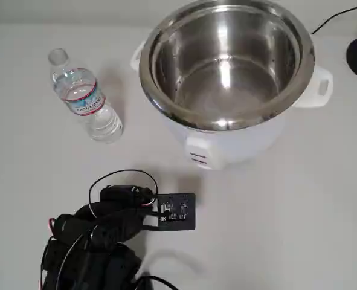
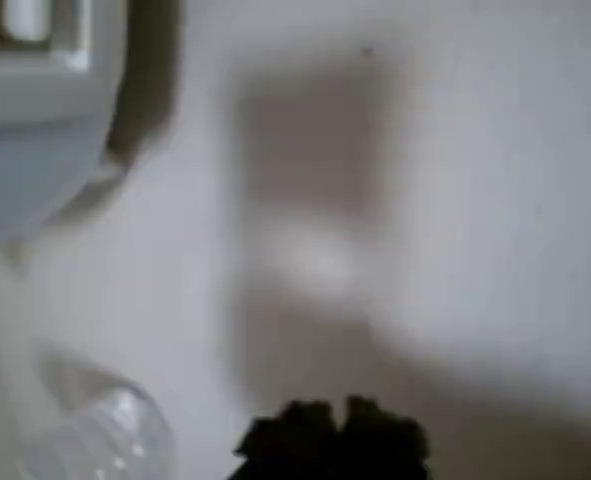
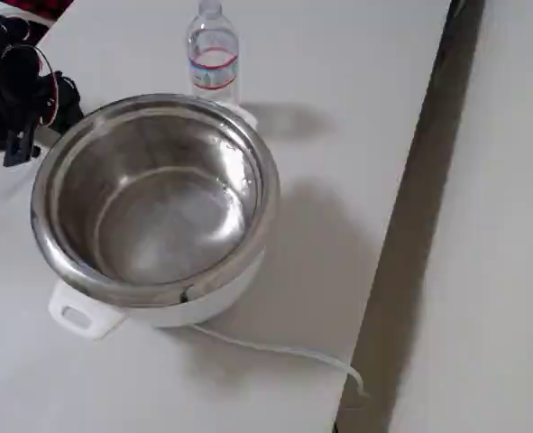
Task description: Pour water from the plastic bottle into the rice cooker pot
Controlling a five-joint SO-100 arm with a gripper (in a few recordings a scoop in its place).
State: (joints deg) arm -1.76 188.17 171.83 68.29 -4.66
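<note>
The plastic bottle [image 1: 83, 96] stands upright and capless on the white bench [image 1: 299, 211], to the left of the rice cooker pot [image 1: 226, 60] in the overhead view and clearly apart from it. Water [image 1: 102, 124] shows through its clear ribbed walls, and its white-blue label has a red edge. In the fixed view the bottle [image 3: 214, 56] stands behind the pot [image 3: 153, 194], close to the far rim.

The pot is a shiny steel bowl sitting in a white cooker body [image 1: 238, 145] with side handles; its inside looks bare metal with reflections. A thin white cord [image 3: 284, 352] runs from the cooker toward the bench edge in the fixed view.

The black arm [image 1: 99, 235] sits at the lower left of the overhead view, below the bottle and well apart from both things. The end effector [image 2: 333, 440] shows in the wrist view as a dark blurred shape at the bottom edge; its fingers are pressed together. It grips nothing visible. The same view shows a blurred part of the bottle [image 2: 105, 435] at lower left and the cooker body [image 2: 35, 130] at upper left.
</note>
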